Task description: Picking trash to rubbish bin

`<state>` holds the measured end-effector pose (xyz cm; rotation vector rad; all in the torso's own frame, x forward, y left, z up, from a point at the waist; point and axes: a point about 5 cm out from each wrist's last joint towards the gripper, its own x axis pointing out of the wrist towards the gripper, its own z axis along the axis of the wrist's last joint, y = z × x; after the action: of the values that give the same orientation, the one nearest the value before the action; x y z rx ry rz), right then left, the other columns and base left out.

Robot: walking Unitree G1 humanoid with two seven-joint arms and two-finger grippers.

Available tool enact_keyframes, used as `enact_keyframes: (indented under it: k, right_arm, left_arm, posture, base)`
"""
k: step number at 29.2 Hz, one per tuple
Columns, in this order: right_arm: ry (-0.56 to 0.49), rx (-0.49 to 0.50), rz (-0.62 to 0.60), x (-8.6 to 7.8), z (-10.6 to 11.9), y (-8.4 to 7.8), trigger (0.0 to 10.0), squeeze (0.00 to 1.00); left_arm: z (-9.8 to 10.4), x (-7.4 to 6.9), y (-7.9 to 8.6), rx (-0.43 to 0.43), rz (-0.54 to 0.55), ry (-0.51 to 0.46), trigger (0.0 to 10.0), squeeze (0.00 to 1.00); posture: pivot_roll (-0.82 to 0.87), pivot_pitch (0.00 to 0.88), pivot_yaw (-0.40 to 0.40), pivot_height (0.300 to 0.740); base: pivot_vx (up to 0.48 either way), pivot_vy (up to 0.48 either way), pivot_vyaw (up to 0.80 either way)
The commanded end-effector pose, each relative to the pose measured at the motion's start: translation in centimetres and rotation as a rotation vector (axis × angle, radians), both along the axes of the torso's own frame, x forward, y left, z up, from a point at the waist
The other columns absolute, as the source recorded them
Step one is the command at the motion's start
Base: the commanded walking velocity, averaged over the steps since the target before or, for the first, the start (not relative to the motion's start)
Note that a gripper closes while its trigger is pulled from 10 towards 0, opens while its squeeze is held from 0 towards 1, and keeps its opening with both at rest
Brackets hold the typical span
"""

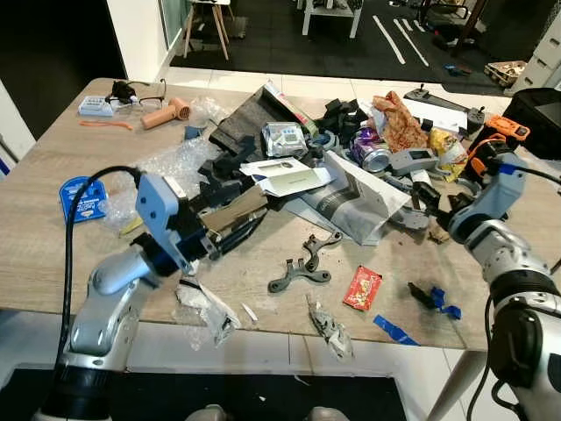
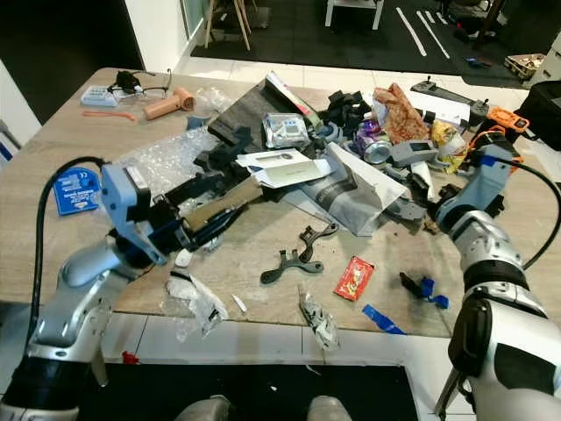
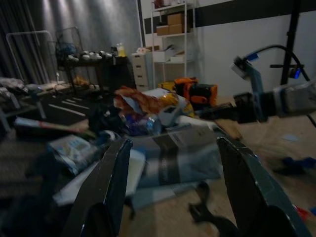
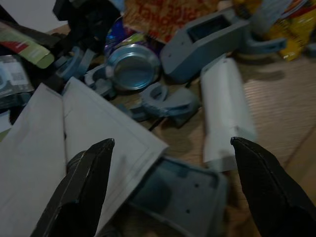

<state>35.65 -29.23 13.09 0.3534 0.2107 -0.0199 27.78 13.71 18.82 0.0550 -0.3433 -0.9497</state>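
A wooden table is carrying a heap of trash, the grey mailer lying at its middle with a can beyond. The left gripper is hovering beside the white envelope, fingers spread. The right gripper is hanging over a grey casing, fingers wide apart.

No print can be read: the blue packet, the red sachet and the silvery pouch on the counter all carry lettering too small and blurred to make out
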Motion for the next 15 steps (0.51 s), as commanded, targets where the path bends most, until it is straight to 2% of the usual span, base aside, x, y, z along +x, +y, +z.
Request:
enact_keyframes:
  k: [1, 3, 11, 15]
  right_arm:
    - [-0.033, 0.003, 0.014, 0.49, 0.84, 0.36, 10.0, 0.00]
    - [-0.034, -0.001, 0.022, 0.57, 0.88, 0.51, 10.0, 0.00]
    - [-0.023, -0.018, 0.036, 0.83, 1.00, 0.95, 10.0, 0.00]
    - [-0.006, -0.031, 0.041, 0.87, 0.84, 1.16, 10.0, 0.00]
  left_arm:
    - [-0.17, 0.63, 0.09, 0.025, 0.009, 0.020, 10.0, 0.00]
    - [0.00, 0.88, 0.09, 0.011, 0.014, 0.022, 10.0, 0.00]
    - [-0.38, 1.08, -0.19, -0.018, 0.032, 0.053, 10.0, 0.00]
    - [-0.68, 1.19, 0.15, -0.015, 0.050, 0.066, 10.0, 0.00]
  posture:
    - [-0.11, 0.000, -0.001, 0.740]
    - [-0.11, 0.000, -0.003, 0.740]
    - [-0.11, 0.000, -0.018, 0.740]
    - [-0.10, 0.000, -0.022, 0.740]
  base:
    - [0.000, 0.000, 0.00]
    - [0.000, 0.000, 0.00]
    - [0.000, -0.417, 0.00]
    - [0.000, 0.000, 0.00]
